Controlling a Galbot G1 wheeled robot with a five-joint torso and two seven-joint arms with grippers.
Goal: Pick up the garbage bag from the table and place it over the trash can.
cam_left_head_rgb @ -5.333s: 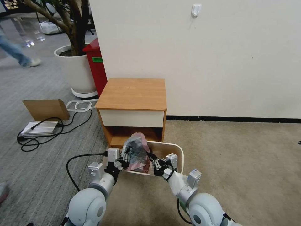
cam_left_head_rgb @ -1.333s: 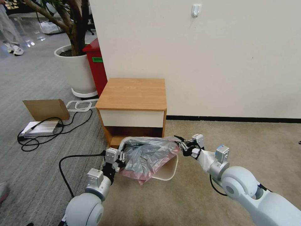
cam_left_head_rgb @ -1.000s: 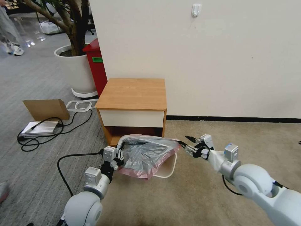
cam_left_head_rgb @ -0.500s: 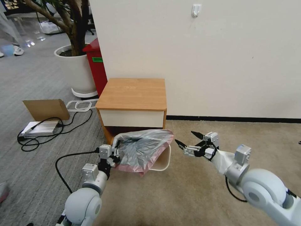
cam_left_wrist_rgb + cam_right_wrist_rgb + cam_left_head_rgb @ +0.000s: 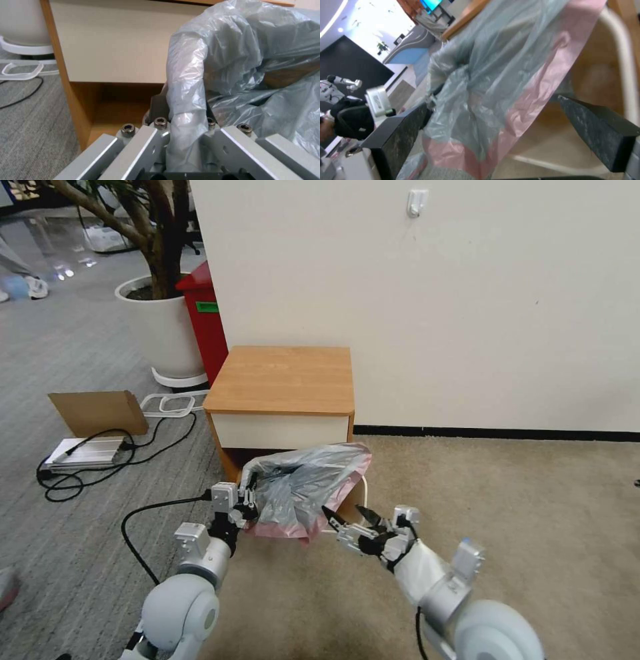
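Note:
The grey garbage bag [image 5: 303,481] with its pinkish edge lies spread over the cream trash can [image 5: 364,492], which stands on the floor in front of the table [image 5: 283,380]. My left gripper [image 5: 247,505] is shut on a bunched fold of the bag at the can's left side; the fold [image 5: 186,105] runs between its fingers. My right gripper [image 5: 347,517] is open at the can's near side, just off the bag's pink edge [image 5: 533,100]. Its two dark fingers [image 5: 600,130] stand either side of that edge without touching it. The can's rim [image 5: 623,62] shows beside the bag.
A white plant pot [image 5: 163,330] and a tall red bin [image 5: 203,323] stand behind the table on the left. Cardboard [image 5: 100,410], a metal box and black cables [image 5: 133,447] lie on the grey floor. Beige carpet [image 5: 533,513] stretches out on the right below the wall.
My right gripper let go of the bag's right corner, opened, and swung from the can's right side round to its near edge. The left gripper kept its hold, and the bag rose slightly.

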